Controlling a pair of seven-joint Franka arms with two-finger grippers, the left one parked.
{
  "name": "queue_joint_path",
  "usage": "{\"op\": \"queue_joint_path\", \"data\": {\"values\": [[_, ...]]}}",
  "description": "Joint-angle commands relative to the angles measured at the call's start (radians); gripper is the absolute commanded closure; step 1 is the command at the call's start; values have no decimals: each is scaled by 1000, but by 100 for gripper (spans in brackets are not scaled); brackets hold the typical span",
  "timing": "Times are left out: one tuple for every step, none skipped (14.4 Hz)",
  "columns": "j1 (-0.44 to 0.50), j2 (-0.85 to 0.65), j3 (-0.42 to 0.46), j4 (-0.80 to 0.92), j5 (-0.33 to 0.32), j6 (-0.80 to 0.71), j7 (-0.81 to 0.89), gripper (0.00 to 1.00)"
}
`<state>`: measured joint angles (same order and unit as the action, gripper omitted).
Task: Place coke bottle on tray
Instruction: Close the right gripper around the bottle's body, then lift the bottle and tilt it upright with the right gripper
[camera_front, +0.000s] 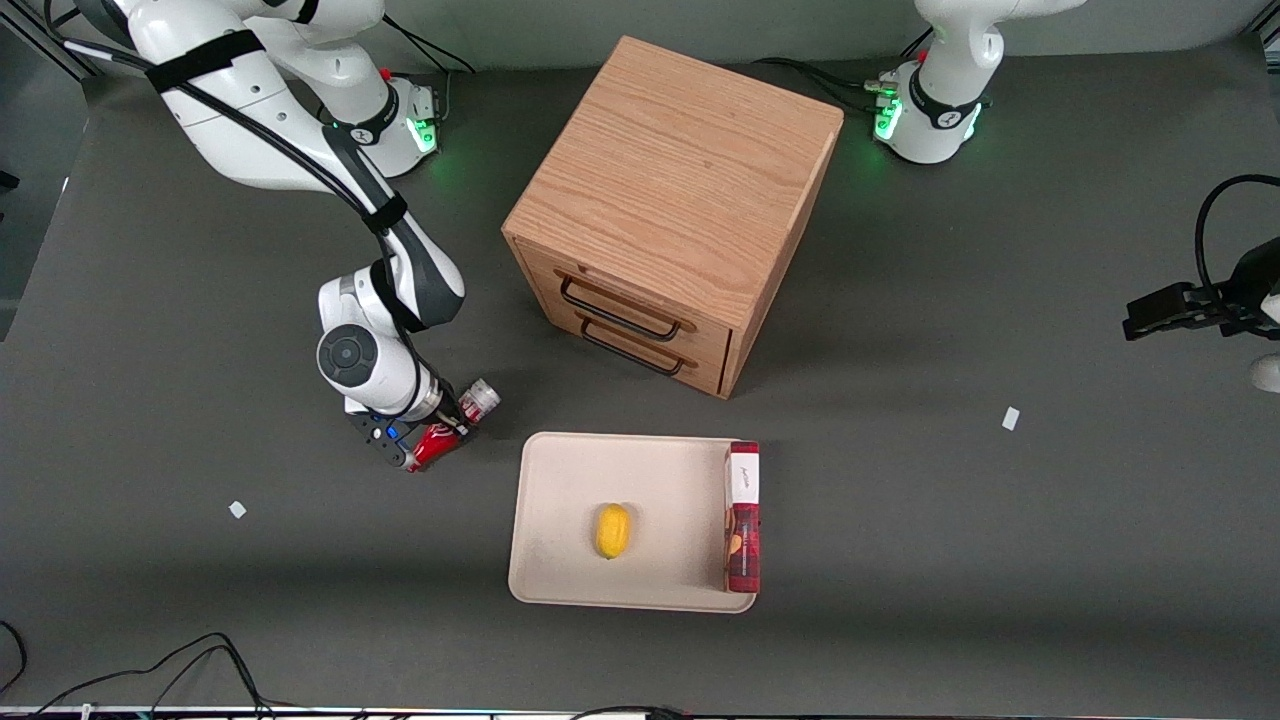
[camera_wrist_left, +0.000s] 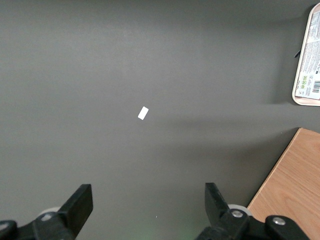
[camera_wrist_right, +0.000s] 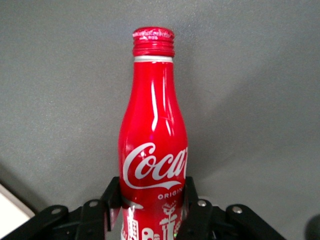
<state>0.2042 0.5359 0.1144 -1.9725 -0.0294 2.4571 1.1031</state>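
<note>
Dark grey worktop (camera_front: 200, 600), matte, cables trailing along the edge nearest the front camera. Coke bottle (camera_front: 455, 425) lies tilted, pinched at its body by the gripper (camera_front: 425, 445); silver end points toward 1 o'clock in the front view, red neck toward 7 o'clock. Wrist camera confirms: coke bottle (camera_wrist_right: 154, 150) sits between the two black fingers (camera_wrist_right: 112, 200), which press on both sides of it just below the white script logo, cap pointing away from the gripper (camera_wrist_right: 152, 210). Bottle is off the tray, near its corner toward the working arm's end.

Tray (camera_front: 560, 500) cream-beige, lies flat. On it: a lemon (camera_front: 613, 530) near the middle, and a red-and-white box (camera_front: 743, 515) along the rim toward the parked arm's end.

Wooden drawer cabinet (camera_front: 680, 190) at 12 o'clock from the tray, two dark handles facing the tray.
</note>
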Motion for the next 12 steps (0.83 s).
{"op": "queue_joint_path", "data": {"values": [[0, 2, 2, 0, -29, 16, 32, 68], [0, 2, 2, 0, -30, 16, 32, 73], [-2, -1, 2, 1, -29, 14, 31, 76], [0, -8, 2, 6, -29, 8, 29, 78], [0, -17, 2, 12, -29, 3, 24, 80], [0, -31, 2, 18, -29, 0, 18, 81], [0, -45, 2, 30, -30, -30, 14, 81], [0, -54, 2, 64, -30, -73, 8, 82], [0, -57, 2, 104, -30, -120, -2, 82], [-2, -59, 2, 153, -30, -169, -18, 82], [-3, -57, 2, 209, -30, -231, -41, 82], [-8, -56, 2, 268, -30, -289, -76, 82]]}}
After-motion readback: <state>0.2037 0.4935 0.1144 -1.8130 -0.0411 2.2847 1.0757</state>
